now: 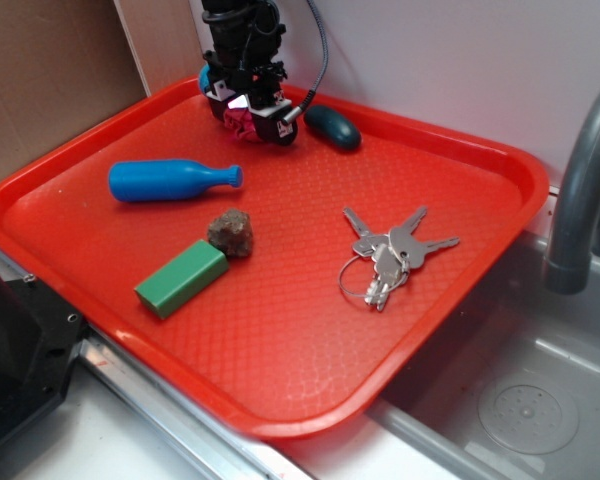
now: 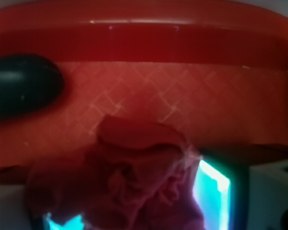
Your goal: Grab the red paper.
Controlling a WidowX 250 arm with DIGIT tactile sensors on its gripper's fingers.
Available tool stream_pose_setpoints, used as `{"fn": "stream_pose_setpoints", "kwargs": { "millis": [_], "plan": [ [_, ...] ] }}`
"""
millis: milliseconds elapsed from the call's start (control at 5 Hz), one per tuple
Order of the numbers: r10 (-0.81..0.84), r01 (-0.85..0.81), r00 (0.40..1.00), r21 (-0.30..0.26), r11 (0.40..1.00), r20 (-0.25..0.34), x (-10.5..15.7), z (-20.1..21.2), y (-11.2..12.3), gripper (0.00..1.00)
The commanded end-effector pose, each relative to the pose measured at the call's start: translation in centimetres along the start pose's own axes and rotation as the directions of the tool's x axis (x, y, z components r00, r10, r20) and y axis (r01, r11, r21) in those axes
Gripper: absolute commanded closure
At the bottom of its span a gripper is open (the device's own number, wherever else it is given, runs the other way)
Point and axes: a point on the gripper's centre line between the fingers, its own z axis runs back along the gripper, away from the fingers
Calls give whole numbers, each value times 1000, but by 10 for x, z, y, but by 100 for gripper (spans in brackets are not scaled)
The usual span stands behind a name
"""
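The red paper [image 1: 243, 122] is a small dark red crumpled wad at the back of the red tray [image 1: 280, 350]. My gripper [image 1: 250, 115] stands straight down over it, with one finger on each side of the wad. In the wrist view the red paper [image 2: 134, 177] fills the space between the cyan pads [image 2: 213, 189], and the right pad touches its ruffled edge. The jaws are closed in on the wad, which rests low on the tray floor.
A dark teal oval object [image 1: 332, 127] lies just right of the gripper, also in the wrist view [image 2: 21, 86]. A blue bottle shape [image 1: 170, 180], brown rock [image 1: 230, 232], green block [image 1: 182, 278] and keys [image 1: 390, 258] lie on the tray. A faucet [image 1: 580, 190] and sink are at right.
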Motion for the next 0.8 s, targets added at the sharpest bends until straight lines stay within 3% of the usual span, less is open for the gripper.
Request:
{"fn": "stream_pose_setpoints", "kwargs": {
  "millis": [0,200,600],
  "plan": [
    [35,-34,999,-49,998,30,-37,61,-5,100],
    [17,-12,998,-97,995,53,-66,109,-19,100],
    [-65,78,992,-111,991,111,-89,179,-43,100]
  ]
}}
